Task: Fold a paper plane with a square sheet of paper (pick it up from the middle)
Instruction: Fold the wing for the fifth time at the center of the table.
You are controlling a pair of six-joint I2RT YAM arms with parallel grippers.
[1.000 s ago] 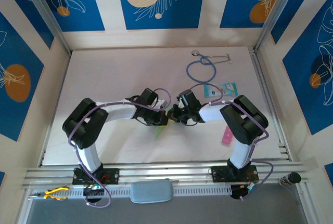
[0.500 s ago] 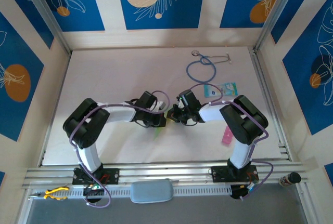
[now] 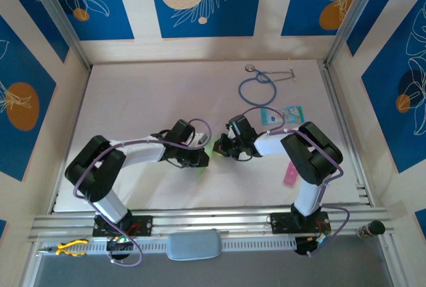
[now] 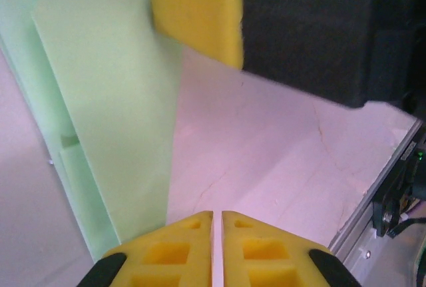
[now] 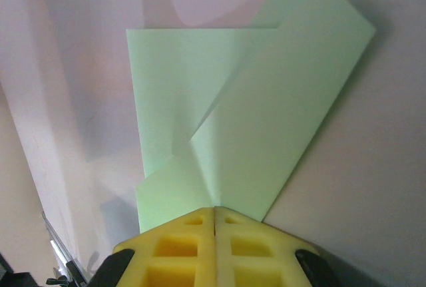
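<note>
Blue wall panels with white leaf drawings and orange discs box in the pale desk on three sides. Far right of the desk, noted from above: a stethoscope, a teal-and-white card just nearer than it, and a pink strip beside the right arm. Yellow-handled pliers lie on the front rail by the base of the left arm. Both arms bend inward and I have the two tools almost nose to nose near the middle of the desk. The sheet of paper is there between them, light green and already creased. The right wrist view gives one flat layer crossed by a diagonal fold, with a second layer overlapping it on the right. Right tool: yellow pads pressed together, seam closed. Its tips sit at the near edge of the paper, where the fold lines run together. I cannot tell whether a layer is caught in the seam or the tips merely bear on it. Left tool: pads together but for a hairline slit, and I see nothing between them. The paper runs along its left side, its lower end passing out of sight behind the left pad. From that wrist view the right tool's yellow tip overlaps the paper's upper edge, black body behind it.
</note>
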